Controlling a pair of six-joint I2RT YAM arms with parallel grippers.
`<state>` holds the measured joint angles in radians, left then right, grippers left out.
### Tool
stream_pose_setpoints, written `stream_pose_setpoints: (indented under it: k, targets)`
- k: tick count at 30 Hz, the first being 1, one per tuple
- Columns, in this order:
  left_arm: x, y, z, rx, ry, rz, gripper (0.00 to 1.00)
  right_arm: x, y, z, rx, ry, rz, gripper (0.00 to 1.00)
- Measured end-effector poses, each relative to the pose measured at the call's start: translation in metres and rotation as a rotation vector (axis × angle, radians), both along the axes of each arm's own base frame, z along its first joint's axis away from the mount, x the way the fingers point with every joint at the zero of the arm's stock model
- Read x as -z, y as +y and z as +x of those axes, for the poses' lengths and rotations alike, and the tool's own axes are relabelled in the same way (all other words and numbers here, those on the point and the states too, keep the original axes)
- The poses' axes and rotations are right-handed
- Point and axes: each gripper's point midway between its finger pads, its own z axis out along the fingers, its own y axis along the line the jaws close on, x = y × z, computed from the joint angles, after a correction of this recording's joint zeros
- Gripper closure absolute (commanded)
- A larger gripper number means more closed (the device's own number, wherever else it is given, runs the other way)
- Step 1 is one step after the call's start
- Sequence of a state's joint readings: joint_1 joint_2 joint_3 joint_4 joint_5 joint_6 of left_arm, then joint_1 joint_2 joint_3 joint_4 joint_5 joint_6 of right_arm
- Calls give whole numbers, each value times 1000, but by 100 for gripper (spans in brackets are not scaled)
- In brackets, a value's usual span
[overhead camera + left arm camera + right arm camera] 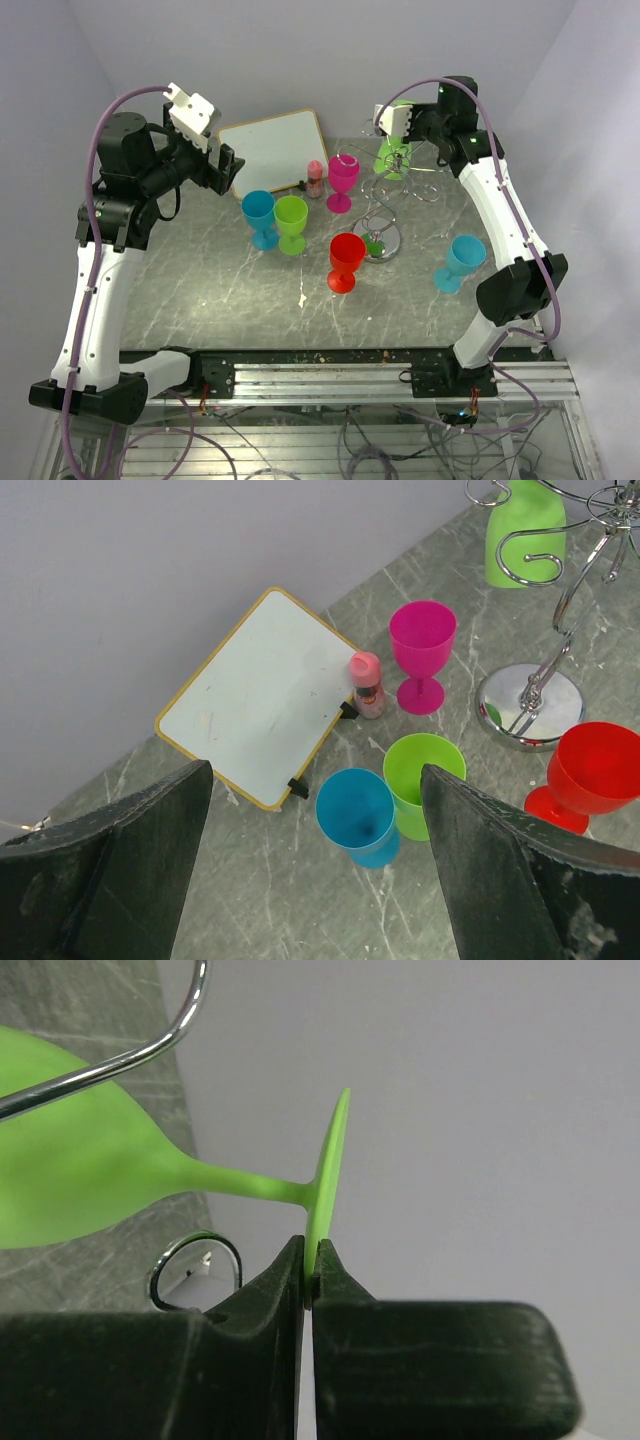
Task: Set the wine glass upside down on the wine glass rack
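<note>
Lime-green plastic wine glass point(524, 530) hangs inverted among arms of the silver wire rack point(528, 705), foot pinched by right pincer point(311, 1260); release remains. Left pincer point(315, 772) gapes empty.

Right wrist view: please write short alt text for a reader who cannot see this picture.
The right hand is shut on the rim of the round foot of a green wine glass, seen edge-on. The stem runs left to the bowl, which lies behind a curved silver wire of the wine glass rack, with grey table and pale wall beyond.
</note>
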<state>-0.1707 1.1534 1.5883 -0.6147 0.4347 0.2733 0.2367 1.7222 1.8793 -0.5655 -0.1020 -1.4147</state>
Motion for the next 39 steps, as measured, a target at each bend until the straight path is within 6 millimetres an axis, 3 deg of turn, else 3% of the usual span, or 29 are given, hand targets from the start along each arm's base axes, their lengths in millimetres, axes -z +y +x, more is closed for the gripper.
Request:
stream_pose_setpoints:
  k: [14,23,39]
  targets:
    - [0,-2,-1,14,2,-2,4,7,1,-14,-17,57,-1,100]
    - [0,-2,-1,19,0,0,4,-8,-1,-25,-19,36,12,100]
    - [1,-2,-1,20,0,3,4,-15,-4,-32,3,30,43,100]
